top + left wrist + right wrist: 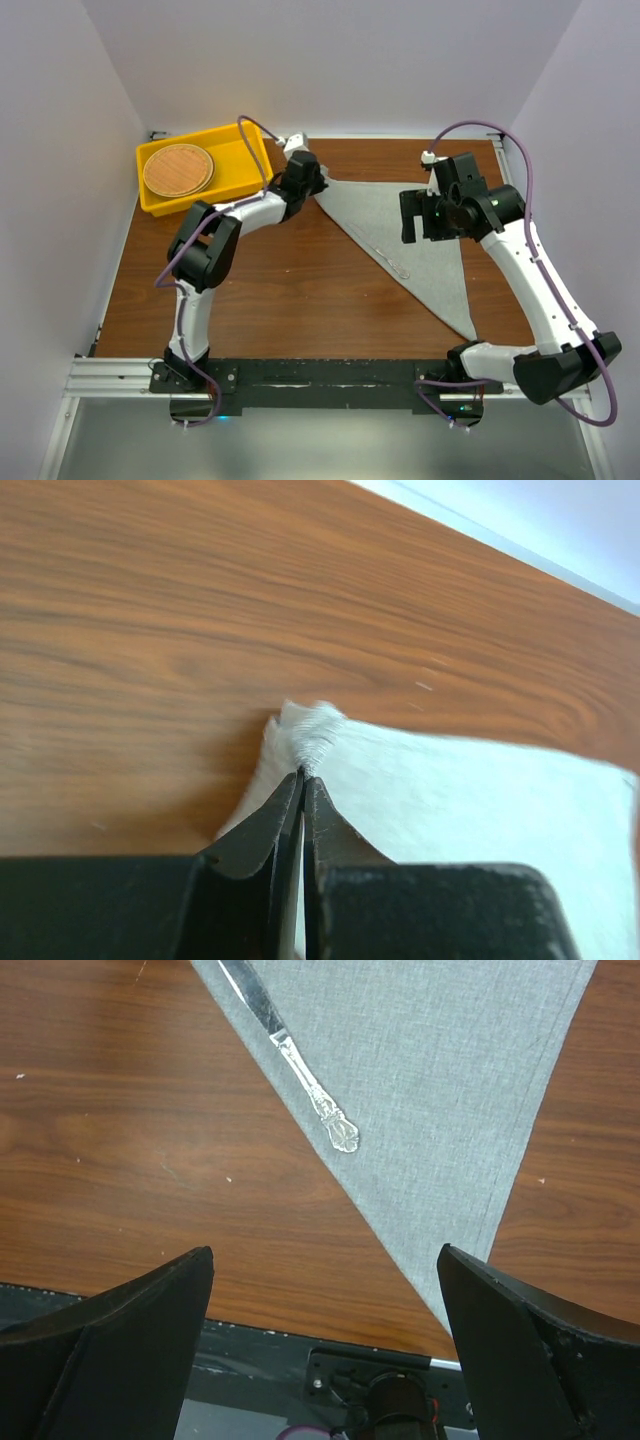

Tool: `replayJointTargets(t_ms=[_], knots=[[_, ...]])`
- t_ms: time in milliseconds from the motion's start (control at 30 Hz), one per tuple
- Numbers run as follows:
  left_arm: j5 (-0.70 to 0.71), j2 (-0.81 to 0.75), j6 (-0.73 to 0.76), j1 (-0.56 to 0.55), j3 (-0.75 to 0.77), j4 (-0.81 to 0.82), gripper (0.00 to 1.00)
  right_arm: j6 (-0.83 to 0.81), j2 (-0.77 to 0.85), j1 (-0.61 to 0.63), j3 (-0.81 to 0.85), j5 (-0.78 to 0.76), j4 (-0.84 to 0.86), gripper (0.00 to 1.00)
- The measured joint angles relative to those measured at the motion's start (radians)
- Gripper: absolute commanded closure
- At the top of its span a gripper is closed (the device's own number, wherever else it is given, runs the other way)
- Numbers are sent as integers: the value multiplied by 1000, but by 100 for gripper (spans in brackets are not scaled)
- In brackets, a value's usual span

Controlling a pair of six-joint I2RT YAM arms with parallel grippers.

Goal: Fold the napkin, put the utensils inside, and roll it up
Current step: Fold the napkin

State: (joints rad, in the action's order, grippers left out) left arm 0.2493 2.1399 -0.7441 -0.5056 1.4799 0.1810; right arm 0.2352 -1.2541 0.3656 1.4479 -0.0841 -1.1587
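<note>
Napkin (420,235) triangle, tip pointing near-right, knife (290,1055) along edge

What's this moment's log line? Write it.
napkin: folded triangle | knife: lying on napkin | left gripper: shut on napkin corner | right gripper: open, empty

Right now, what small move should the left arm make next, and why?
Probably lift the corner a little and draw it over the knife. The left gripper is shut on a corner of the napkin, the knife lies on the cloth along its long slanted edge, and the right gripper hangs open, holding nothing.
</note>
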Motion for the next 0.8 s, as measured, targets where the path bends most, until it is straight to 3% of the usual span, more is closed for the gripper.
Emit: replayJointTargets(t_ms=[300,800], knots=[[-63,-130,69,-147,-99,41,92,0,2,0,-3,31,3,2],[-269,-129,31,-281,-169,65,90,1,60,0,-47,35,8,2]])
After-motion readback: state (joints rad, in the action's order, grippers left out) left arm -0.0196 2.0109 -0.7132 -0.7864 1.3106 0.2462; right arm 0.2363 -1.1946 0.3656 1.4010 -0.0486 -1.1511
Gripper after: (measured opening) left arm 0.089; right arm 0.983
